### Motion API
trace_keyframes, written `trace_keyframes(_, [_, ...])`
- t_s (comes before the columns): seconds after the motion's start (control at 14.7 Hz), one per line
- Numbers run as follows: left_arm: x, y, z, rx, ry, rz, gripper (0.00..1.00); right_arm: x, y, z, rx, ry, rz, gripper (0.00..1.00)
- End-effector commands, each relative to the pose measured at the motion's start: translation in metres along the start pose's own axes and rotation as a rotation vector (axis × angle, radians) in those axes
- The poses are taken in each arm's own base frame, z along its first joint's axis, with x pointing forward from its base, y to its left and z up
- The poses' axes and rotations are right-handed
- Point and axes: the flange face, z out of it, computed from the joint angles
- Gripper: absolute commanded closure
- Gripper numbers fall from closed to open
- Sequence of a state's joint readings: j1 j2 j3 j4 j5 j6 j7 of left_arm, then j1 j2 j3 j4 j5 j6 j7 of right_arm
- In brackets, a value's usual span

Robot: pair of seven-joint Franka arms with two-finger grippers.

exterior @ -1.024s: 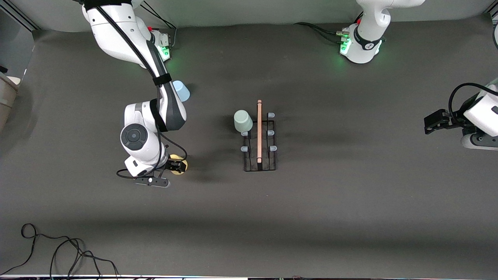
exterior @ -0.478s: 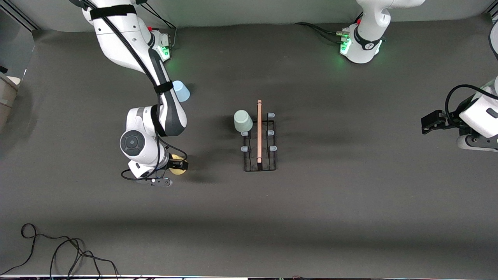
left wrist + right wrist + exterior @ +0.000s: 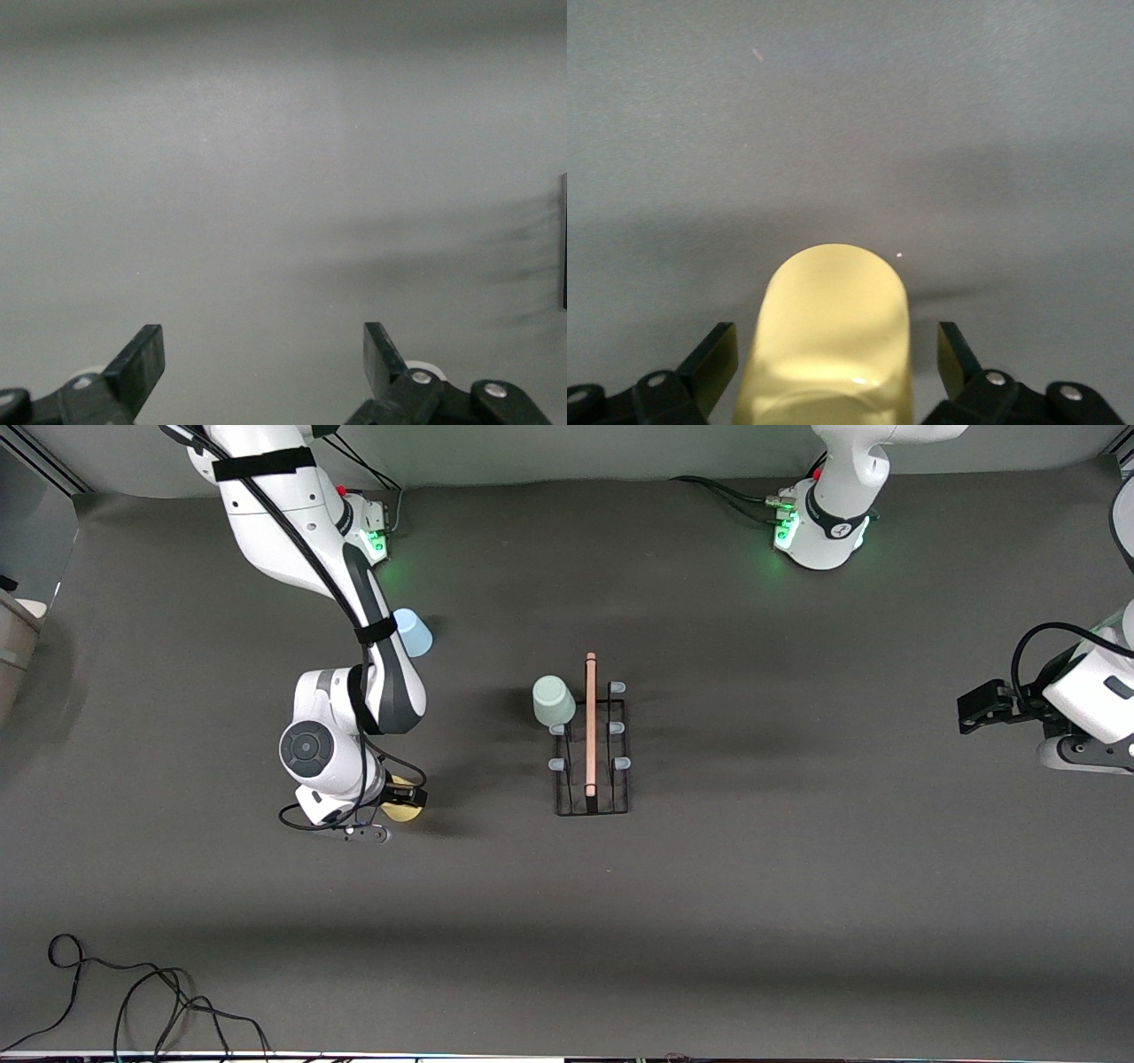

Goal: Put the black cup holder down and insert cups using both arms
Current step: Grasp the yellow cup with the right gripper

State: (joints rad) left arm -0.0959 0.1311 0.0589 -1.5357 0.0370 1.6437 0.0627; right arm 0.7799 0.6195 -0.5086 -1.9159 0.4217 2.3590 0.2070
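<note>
Front view: black cup holder (image 3: 592,744) stands mid-frame on the dark grey bench (image 3: 797,886), wooden rod handle (image 3: 590,722) running up-down in the pic. Pale grey-green cup (image 3: 553,700) sits upside down on a prong at the rack's upper-left corner. Light blue cup (image 3: 411,632) is on the bench in the upper-left area, partly hidden by the right arm (image 3: 292,531). Right gripper (image 3: 396,801) is low at left-centre of the frame, at the yellow cup (image 3: 406,801). Left gripper (image 3: 979,712) waits at the right edge, well apart from the rack. Loose black cable (image 3: 133,992) lies in the lower-left corner.

Left wrist view: left gripper fingers (image 3: 142,365) spread wide, nothing btwn them, only bare bench below; a dark sliver at the right edge, can't tell what.

Right wrist view: right gripper fingers (image 3: 714,358) spread either side of the yellow cup (image 3: 833,341), w/ a gap on each side, not clamped. Cup fills bottom-centre of the frame.
</note>
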Motion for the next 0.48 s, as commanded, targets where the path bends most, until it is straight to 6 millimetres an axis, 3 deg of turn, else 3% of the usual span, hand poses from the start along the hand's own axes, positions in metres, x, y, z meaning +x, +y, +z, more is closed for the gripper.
trace_keyframes(0.0, [0.0012,0.0041,-0.0003,0.005,0.009,-0.007,0.00,-0.0031,-0.0034,0.0001,0.062,-0.004,-0.007,0.00])
trace_keyframes(0.14, [0.0010,0.0031,0.0005,0.007,0.008,-0.009,0.00,-0.0047,-0.0029,0.0027,0.059,-0.009,-0.009,0.05])
trace_keyframes(0.34, [0.0022,0.0021,-0.0008,0.016,0.012,-0.008,0.00,-0.0048,-0.0023,-0.0030,0.067,-0.015,-0.007,0.70])
trace_keyframes(0.41, [0.0024,0.0020,-0.0022,0.016,0.015,-0.008,0.00,-0.0055,-0.0031,-0.0071,0.073,-0.020,-0.007,0.86])
